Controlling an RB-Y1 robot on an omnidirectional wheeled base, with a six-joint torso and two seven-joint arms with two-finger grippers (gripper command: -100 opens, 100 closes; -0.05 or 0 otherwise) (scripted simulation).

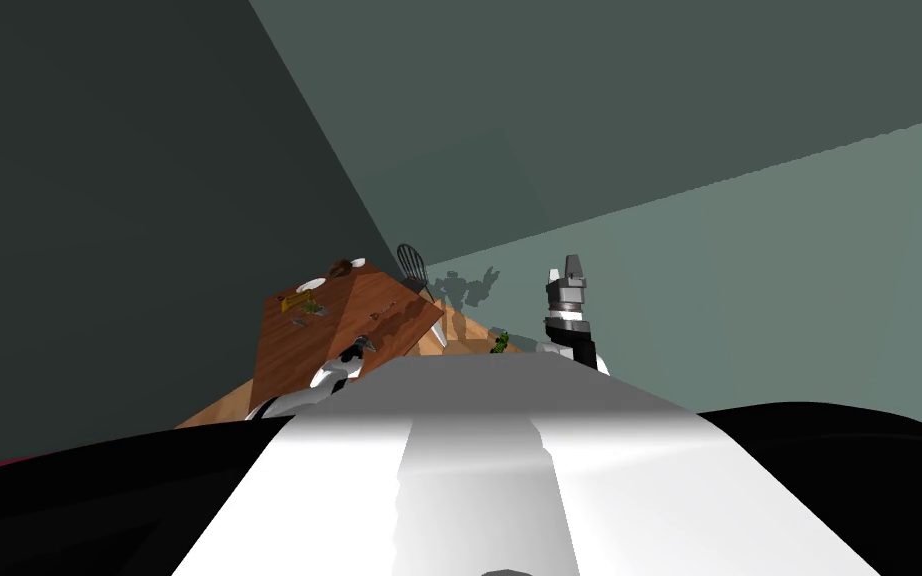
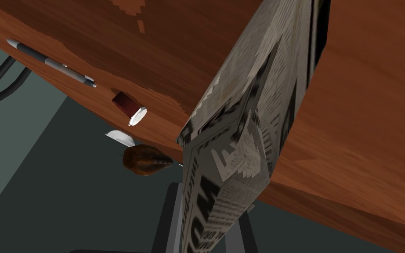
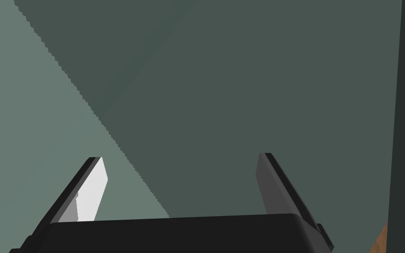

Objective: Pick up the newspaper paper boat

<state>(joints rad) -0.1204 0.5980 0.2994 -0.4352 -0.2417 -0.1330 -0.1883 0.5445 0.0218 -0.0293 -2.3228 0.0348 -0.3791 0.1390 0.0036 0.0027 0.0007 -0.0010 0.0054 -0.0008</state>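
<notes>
LEFT HAND ON THE BOAT: My left gripper [image 2: 208, 200] clamps the newspaper paper boat [image 2: 250, 114] by the brown wooden table [image 2: 364, 88]. Its two fingers [image 2: 167, 219] press the boat's sides and are largely hidden behind the folded print. In the left wrist view the boat's far end is cut off by the frame edge, and I cannot tell whether its hull touches the tabletop or hangs clear of it. Beyond the boat, along the table's edge, lie one grey pen [image 2: 52, 66], one small dark red cylinder with a white cap [image 2: 129, 107], and one brown lump [image 2: 146, 160] just beside a white sliver [image 2: 120, 137] I cannot identify. In the head view the table sits left of centre, tilted with the whole frame. The left gripper [image 1: 357, 348] is at its near edge, and the boat there is too small to make out. Two white plates [image 1: 311, 284] on the top and one dark chair [image 1: 411, 262] at the far corner are legible; the other small items are not. My right gripper [image 1: 569, 272] stands raised right of centre, well apart from the table, its two fingers spread wide on nothing.
</notes>
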